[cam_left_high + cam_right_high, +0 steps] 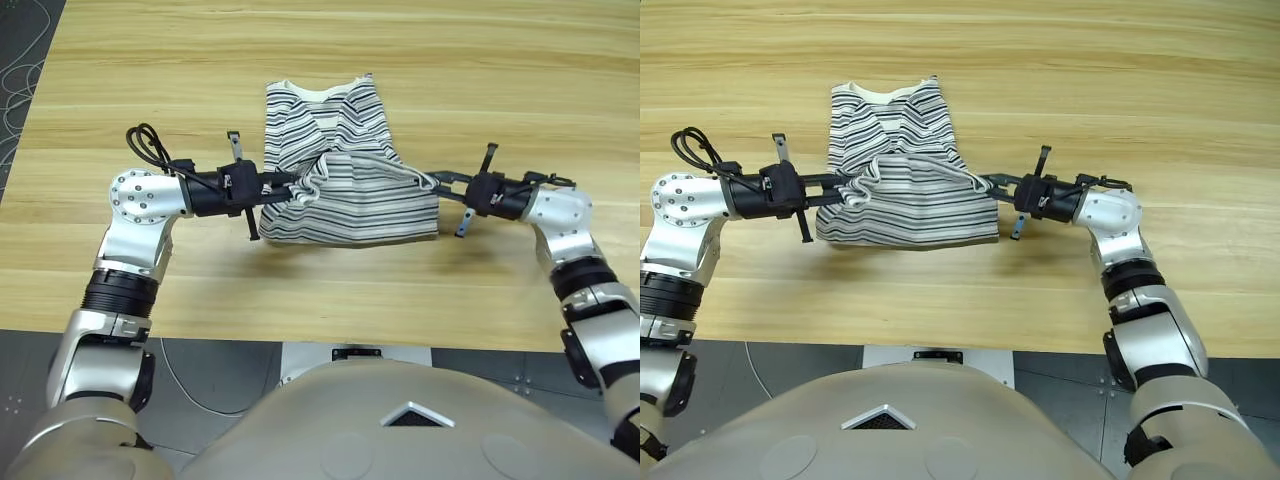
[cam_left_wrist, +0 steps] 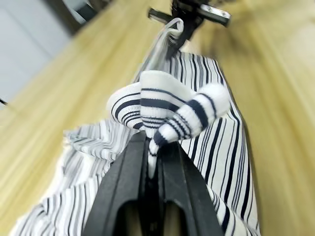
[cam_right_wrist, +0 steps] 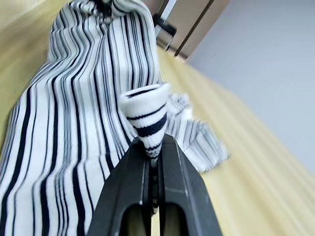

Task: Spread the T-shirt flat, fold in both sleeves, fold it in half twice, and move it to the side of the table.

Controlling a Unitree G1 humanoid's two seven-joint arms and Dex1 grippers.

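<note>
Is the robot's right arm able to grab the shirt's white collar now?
Probably not yet: the right gripper is shut on an edge of the T-shirt and must let go first. The collar itself lies uncovered at the far end.

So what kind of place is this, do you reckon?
Probably a robotics lab or test room rather than a home: a large wooden table, loose cables coiled on the dark floor beside it, and a striped T-shirt as practice material.

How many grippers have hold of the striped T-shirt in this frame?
2. The left gripper is shut on bunched fabric at the left edge of the T-shirt. The right gripper is shut on a pinch of fabric at its right edge.
</note>
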